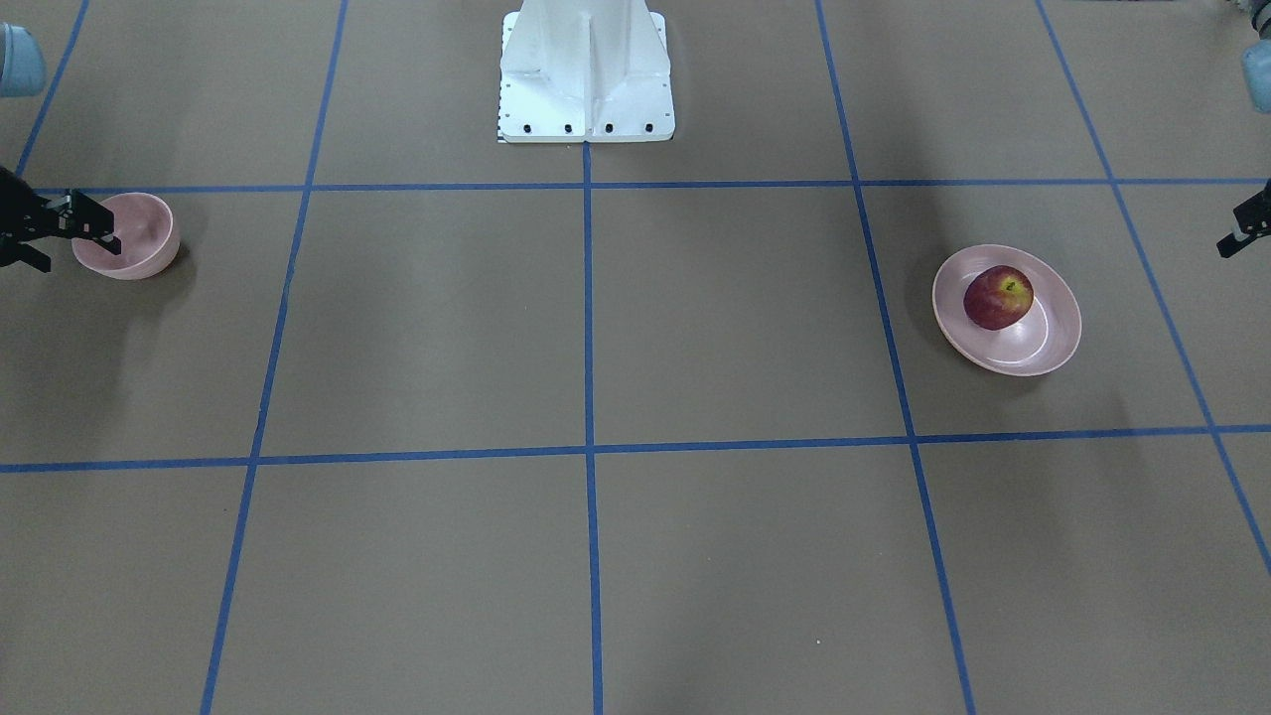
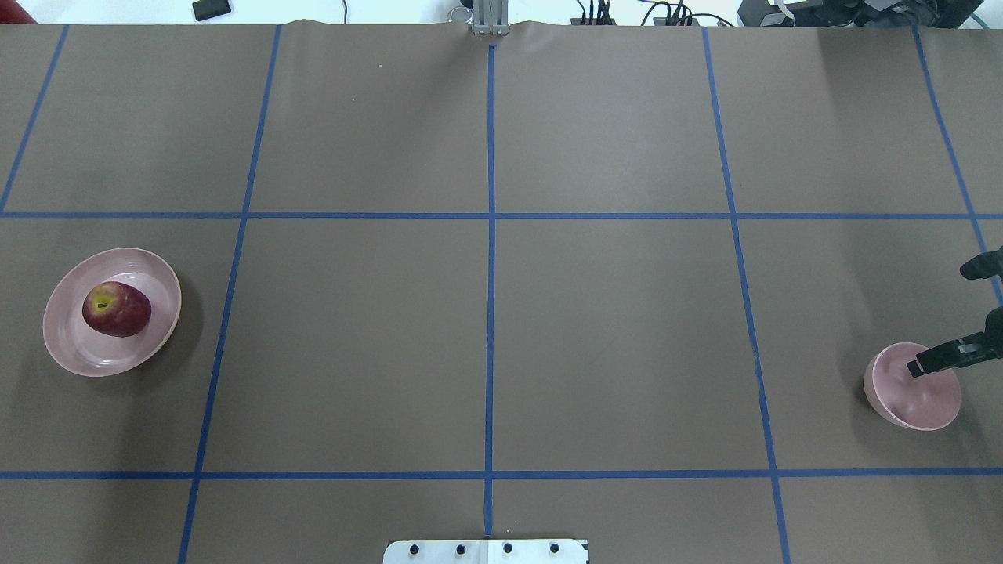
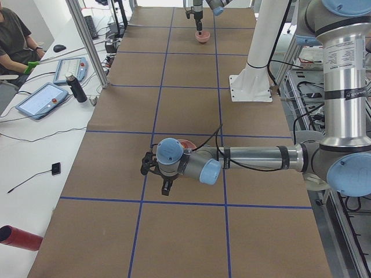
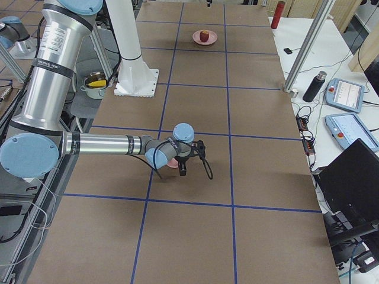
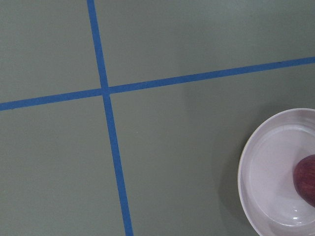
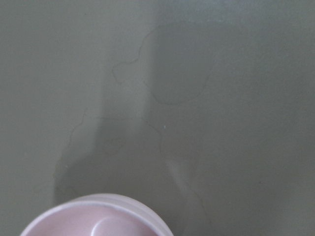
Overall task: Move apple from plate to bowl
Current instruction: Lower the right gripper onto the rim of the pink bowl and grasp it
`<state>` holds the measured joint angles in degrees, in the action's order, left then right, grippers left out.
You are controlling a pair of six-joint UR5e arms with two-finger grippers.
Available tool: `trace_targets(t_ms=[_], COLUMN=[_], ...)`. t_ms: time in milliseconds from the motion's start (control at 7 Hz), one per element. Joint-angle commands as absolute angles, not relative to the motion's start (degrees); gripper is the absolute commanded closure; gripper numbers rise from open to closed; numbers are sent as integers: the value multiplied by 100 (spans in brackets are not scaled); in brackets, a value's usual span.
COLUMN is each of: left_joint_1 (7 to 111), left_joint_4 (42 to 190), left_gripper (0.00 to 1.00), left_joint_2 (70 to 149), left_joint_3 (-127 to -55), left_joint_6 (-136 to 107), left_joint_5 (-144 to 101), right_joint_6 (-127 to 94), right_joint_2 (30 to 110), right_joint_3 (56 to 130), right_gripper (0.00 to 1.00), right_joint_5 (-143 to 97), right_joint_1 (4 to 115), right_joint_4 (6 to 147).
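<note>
The dark-red apple (image 1: 998,297) lies on the shallow pink plate (image 1: 1053,343). Both also show in the overhead view, the apple (image 2: 117,309) on the plate (image 2: 66,345) at the far left. The small deep pink bowl (image 1: 144,248) stands empty at the other end of the table and shows in the overhead view (image 2: 917,403). My right gripper (image 2: 939,319) is open, with one finger over the bowl's rim. My left gripper (image 1: 1243,230) is open and empty, a short way beside the plate, mostly cut off by the frame edge. The left wrist view shows the plate (image 5: 268,167) and a sliver of the apple (image 5: 306,181).
The robot's white base (image 1: 586,74) stands at the middle of the table's near edge. Blue tape lines (image 2: 490,235) divide the brown table into squares. Operator consoles (image 3: 43,98) and a bottle (image 3: 75,88) sit off the table's far side.
</note>
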<state>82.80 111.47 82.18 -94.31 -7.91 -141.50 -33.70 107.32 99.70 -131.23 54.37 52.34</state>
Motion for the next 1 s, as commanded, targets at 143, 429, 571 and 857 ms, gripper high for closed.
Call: trace_targets(t_ms=[143, 429, 571, 857], left_joint_1=[8279, 8288, 8279, 8218], left_joint_4=[11188, 11267, 11590, 12241], left_gripper=[2, 2, 2, 2], left_joint_2=[8209, 8174, 8165, 8165], left_joint_3=[-9431, -9465, -9509, -9466], left_joint_6=[-791, -800, -826, -826], left_joint_5=[-14150, -14159, -14150, -13967], right_joint_6=[-3401, -3428, -3480, -4004], right_joint_2=[10802, 10828, 10828, 10523], right_joint_3=[9914, 9966, 10115, 10248], right_gripper=[100, 100, 100, 100], right_joint_5=[-13122, -13148, -13166, -13175], right_joint_1=[5414, 5432, 5432, 5423], right_joint_4=[5089, 5089, 5089, 5089])
